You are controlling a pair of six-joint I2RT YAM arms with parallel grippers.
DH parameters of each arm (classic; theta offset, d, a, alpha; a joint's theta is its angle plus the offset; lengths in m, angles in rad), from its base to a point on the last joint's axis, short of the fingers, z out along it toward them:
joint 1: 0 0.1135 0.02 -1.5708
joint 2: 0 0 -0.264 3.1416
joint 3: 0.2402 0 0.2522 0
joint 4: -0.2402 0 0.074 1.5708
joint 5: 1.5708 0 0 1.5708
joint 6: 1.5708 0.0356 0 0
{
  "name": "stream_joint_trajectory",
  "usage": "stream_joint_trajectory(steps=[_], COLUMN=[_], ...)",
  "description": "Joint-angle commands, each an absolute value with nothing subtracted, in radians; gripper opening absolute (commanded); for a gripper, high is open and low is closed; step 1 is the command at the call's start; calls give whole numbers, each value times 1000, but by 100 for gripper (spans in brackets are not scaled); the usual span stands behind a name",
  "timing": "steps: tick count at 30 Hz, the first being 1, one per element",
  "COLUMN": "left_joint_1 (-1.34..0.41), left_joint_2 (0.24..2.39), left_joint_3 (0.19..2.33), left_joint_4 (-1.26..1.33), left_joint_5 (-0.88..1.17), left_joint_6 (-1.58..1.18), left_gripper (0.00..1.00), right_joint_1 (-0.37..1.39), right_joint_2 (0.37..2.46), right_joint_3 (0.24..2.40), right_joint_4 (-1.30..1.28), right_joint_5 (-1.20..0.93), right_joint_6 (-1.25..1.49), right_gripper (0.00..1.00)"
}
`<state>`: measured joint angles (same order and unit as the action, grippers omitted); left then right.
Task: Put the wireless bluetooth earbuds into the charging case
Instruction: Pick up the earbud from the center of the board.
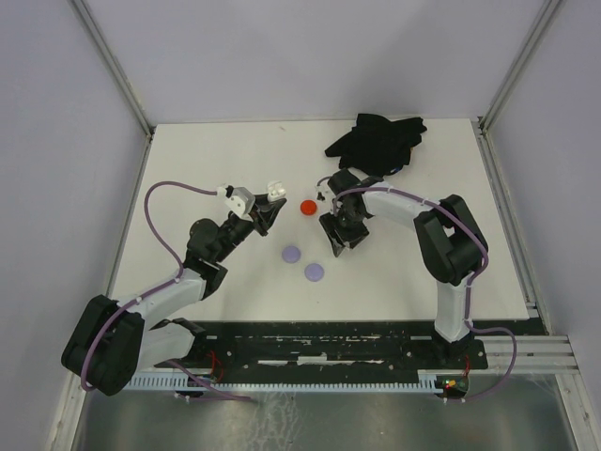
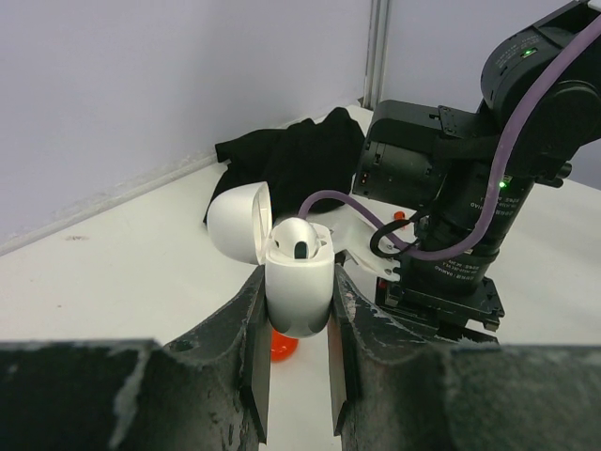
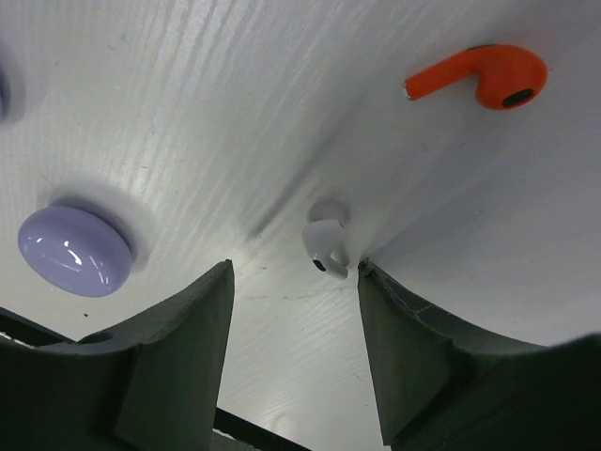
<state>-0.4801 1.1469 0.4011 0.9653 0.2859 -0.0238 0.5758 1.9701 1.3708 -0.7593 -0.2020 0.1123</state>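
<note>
Left gripper (image 2: pixel 298 282) clamped the open white charging case (image 2: pixel 300 305), a white bud (image 2: pixel 299 237) seated inside; right gripper (image 3: pixel 293 272) stood open above a white earbud (image 3: pixel 326 246) on the table (image 3: pixel 188 113).

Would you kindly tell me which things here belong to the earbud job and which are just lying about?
Job in hand:
charging case, lid open, gripped by the left pincer
white earbud, on the table inside the open right pincer
red earbud

Lying about:
lavender discs
black cloth
</note>
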Motion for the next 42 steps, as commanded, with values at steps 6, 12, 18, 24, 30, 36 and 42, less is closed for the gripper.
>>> stream_joint_trajectory(steps=[6, 12, 18, 24, 30, 36, 42], left_joint_1=[-488, -491, -491, -493, -493, -492, -493], left_joint_2=[1143, 1145, 1145, 1146, 1143, 1137, 1119], left_joint_3=[444, 443, 444, 446, 445, 435, 424], left_joint_4=[986, 985, 985, 985, 985, 1009, 1045], left_joint_5=[271, 273, 275, 278, 282, 288, 307], left_joint_6=[17, 17, 17, 17, 17, 10, 7], left_gripper=[3, 3, 3, 3, 3, 3, 3], right_joint_1=[615, 644, 656, 668, 673, 672, 673], right_joint_2=[1997, 2023, 2059, 2090, 2061, 1978, 1834], right_joint_3=[1462, 1486, 1513, 1521, 1504, 1499, 1517], right_joint_4=[-799, -795, -817, -832, -833, -827, -827], right_joint_5=[-30, -16, -1, 48, 67, 59, 71], right_joint_6=[13, -73, -118, -135, -124, -56, 76], right_gripper=[57, 50, 42, 32, 22, 18, 18])
